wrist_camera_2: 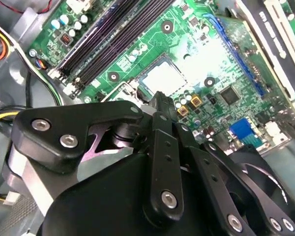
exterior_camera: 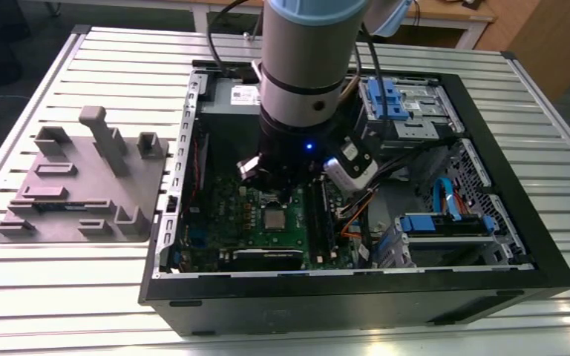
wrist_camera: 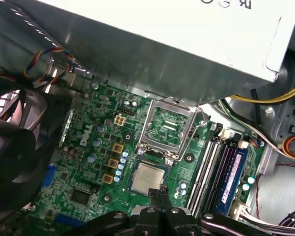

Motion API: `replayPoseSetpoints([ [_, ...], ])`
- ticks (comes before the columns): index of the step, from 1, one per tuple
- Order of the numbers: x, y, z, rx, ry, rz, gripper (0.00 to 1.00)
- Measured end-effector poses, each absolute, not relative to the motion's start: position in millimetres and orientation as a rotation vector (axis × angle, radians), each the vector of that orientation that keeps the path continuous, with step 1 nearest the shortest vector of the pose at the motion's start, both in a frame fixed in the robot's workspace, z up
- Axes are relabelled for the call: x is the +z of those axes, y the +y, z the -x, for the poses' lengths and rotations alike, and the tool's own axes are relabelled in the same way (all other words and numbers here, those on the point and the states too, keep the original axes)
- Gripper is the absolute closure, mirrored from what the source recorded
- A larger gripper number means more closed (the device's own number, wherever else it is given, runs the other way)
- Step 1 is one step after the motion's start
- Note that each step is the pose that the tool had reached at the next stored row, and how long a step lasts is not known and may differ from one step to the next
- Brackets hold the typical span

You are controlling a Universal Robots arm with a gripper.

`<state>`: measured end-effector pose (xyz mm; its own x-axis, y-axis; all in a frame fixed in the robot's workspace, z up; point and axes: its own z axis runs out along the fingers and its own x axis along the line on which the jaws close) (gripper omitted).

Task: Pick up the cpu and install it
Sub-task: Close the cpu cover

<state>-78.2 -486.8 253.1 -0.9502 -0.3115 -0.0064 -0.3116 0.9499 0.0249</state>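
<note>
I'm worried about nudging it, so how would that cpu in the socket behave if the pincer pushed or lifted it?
The cpu looks like a thin, flat, rigid plate, so probably stiff and light. Its smooth metal top may be slippery. Lying flat in the socket, it shouldn't roll or tip.

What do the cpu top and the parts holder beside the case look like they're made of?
cpu: its top looks like brushed silver-gray metal, with a dull sheen. Parts holder: probably matte gray plastic, uniform and without glints; possibly printed, I can't confirm.
</note>
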Motion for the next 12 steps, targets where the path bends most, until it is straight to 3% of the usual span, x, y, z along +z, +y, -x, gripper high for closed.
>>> replayPoseSetpoints([
  [12, 250, -486, 58, 0.044, 3.082, 0.598, 0.89],
])
